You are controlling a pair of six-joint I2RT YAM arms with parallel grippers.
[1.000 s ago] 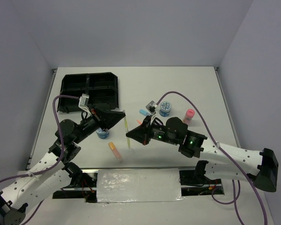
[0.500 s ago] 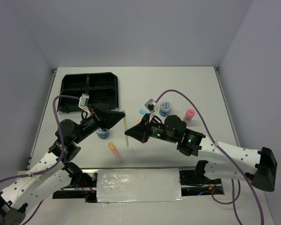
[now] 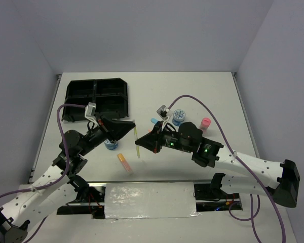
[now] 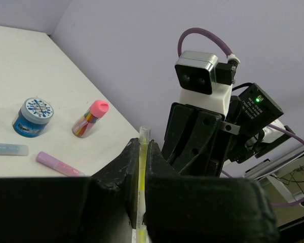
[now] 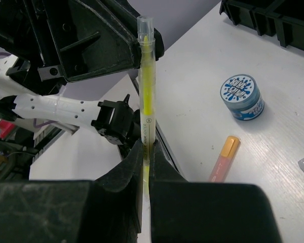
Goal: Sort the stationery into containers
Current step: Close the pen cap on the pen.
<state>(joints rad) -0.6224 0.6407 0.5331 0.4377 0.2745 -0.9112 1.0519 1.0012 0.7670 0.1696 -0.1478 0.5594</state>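
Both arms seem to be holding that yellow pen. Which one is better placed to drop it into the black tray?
Left, probably. Both arms' jaws are shut on the yellow pen, but the black tray lies far left, just beyond the left arm; the right arm would have to reach across.

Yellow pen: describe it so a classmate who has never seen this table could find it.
Start at the black tray at the far left, then come forward to where the left gripper and right gripper meet. The yellow pen is clamped by both. Unlike the orange marker lying flat nearby, it is slim and held aloft.
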